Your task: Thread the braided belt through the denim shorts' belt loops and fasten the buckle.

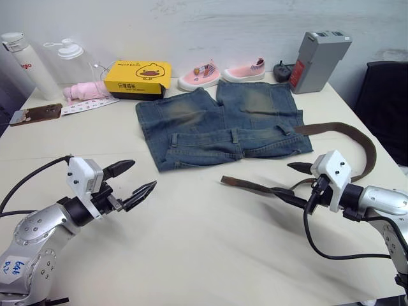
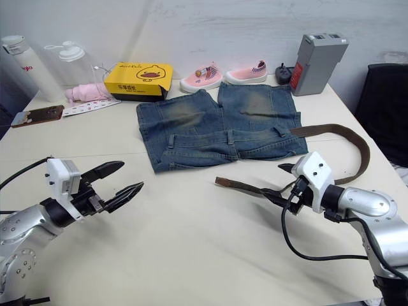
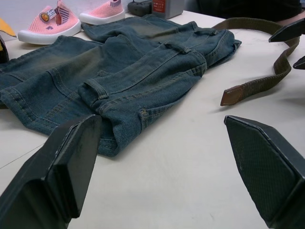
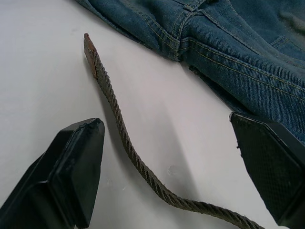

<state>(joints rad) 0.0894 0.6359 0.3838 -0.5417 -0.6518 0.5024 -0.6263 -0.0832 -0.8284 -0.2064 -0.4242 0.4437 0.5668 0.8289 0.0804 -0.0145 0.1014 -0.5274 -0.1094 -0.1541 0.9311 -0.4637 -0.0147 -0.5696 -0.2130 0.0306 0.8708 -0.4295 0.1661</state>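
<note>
Braided belt lies in a long curve on the white table, running from the waistband side of the denim shorts, looping round behind the right gripper, then passing under it so that the tapered tip rests on bare table just ahead of that gripper's fingers. The right gripper stands wide apart, one black finger on either side of the strap, touching nothing; the strap crosses the gap between them in the right wrist view. The shorts' waistband edge sits just beyond the tip, near but not touching it.

Well off to the other side, the left gripper hovers above the table with its two fingers also spread wide and empty. Straight ahead of it lies the near corner of the shorts, spread flat, with one of the belt loops showing on the waistband. The belt tip is farther out ahead, between the two grippers.

I cannot make out the buckle.

Beyond the shorts, far from both grippers, stand a yellow box, a pair of small pink shoes, a grey battery pack, two bottles and a phone.
</note>
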